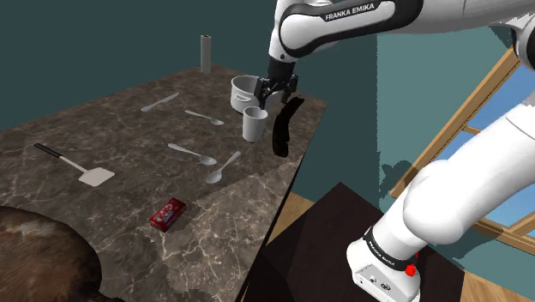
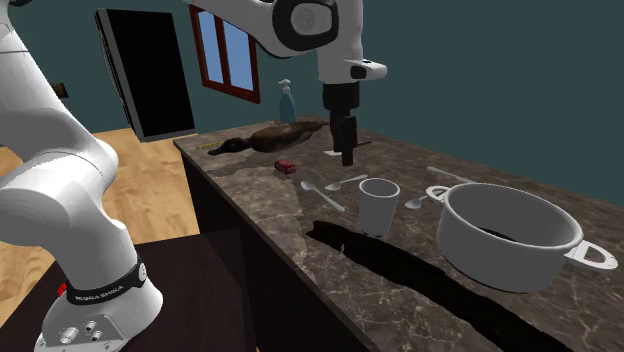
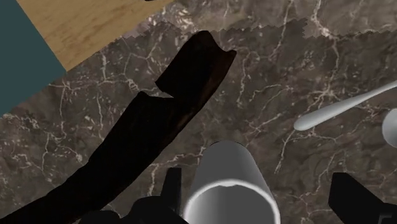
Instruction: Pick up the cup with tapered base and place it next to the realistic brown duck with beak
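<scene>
Cup stands upright on the dark marbled worktop, mouth up, close to the worktop's edge nearest the arm's stand. It is just beside the big two-handled pot, with a small gap between them. It's drawn plain white-grey with no handle, and the wall narrows a little toward the base. It looks empty.

Gripper is open and hovers above the cup. In the wrist view the two fingers stand apart either side of the rim without touching it, so nothing is held. In the second exterior view the gripper hangs above the cup and a bit beyond it.

Brown duck lies at the far end of the worktop, well apart from the cup. The red box and several spoons lie between them.

Handling, as a judgement:
- The cup is probably light and stiff, so it won't give under the fingers.
- The wall looks smooth, so likely slippery.
- With the taper, a low grip could squeeze it downward and out.
- Better to clasp the upper wall, just under the rim, with the fingers on opposite sides and centred.
- An off-centre close would likely tip it or push it into the pot, since it's tall on a narrow foot.
- It may be fragile, though the material isn't shown, so set it down gently.
- The spot by the duck is crowded by the red box, so pick a bare patch.
</scene>
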`<state>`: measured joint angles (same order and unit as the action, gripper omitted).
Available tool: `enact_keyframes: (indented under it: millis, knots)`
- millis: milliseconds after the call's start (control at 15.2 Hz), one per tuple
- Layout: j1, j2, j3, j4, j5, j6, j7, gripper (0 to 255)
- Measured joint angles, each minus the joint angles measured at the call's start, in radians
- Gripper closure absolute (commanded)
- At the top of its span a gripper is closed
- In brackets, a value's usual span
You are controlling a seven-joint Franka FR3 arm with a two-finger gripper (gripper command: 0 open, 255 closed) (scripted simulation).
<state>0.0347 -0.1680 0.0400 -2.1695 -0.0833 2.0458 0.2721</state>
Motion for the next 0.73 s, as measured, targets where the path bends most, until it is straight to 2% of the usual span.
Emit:
enact_keyframes:
  millis: [462,726]
  knots:
    - [0.009,0.271,0.014,0.179,-0.025,0.088,0.069,0]
    - [0.014,0.352,0.015,0.227,-0.034,0.119,0.090,0]
